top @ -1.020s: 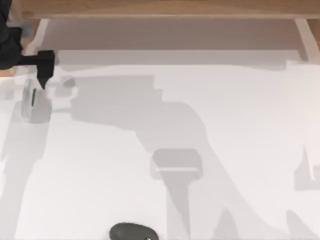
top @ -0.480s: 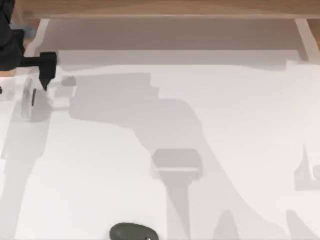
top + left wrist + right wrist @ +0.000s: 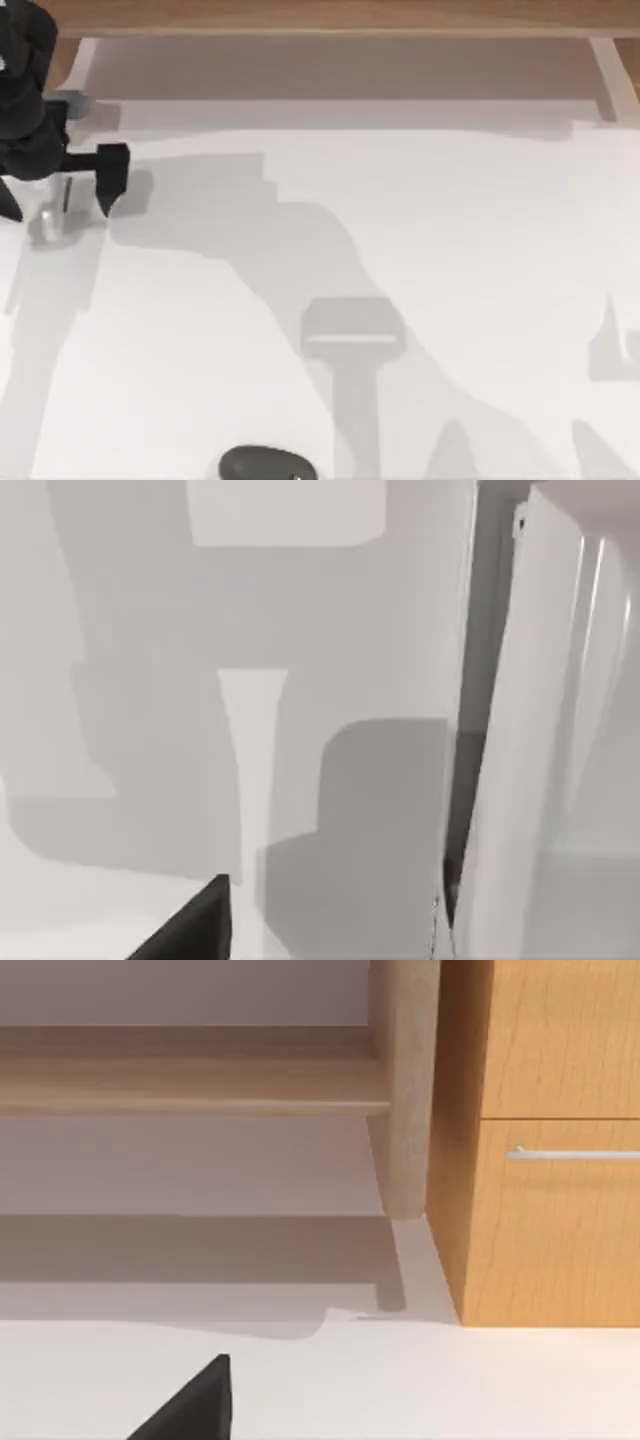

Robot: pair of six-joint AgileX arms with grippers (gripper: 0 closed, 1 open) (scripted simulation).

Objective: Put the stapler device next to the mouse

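Since earlier frame, my left gripper (image 3: 58,195) shifts rightward over stapler device (image 3: 52,212), fingers spread wide, one either side of it. Mouse (image 3: 266,464) sits at desk (image 3: 480,250) near edge, left of centre. Stapler device lies far off, near far left corner. Right claw state: cannot tell.

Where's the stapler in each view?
Top: stapler at far left, between the open left hand's fingers.
Left wrist: probably the tall white body with a dark stripe, close up.
Right wrist: faces a wooden cabinet.
Shared landmark: white table.
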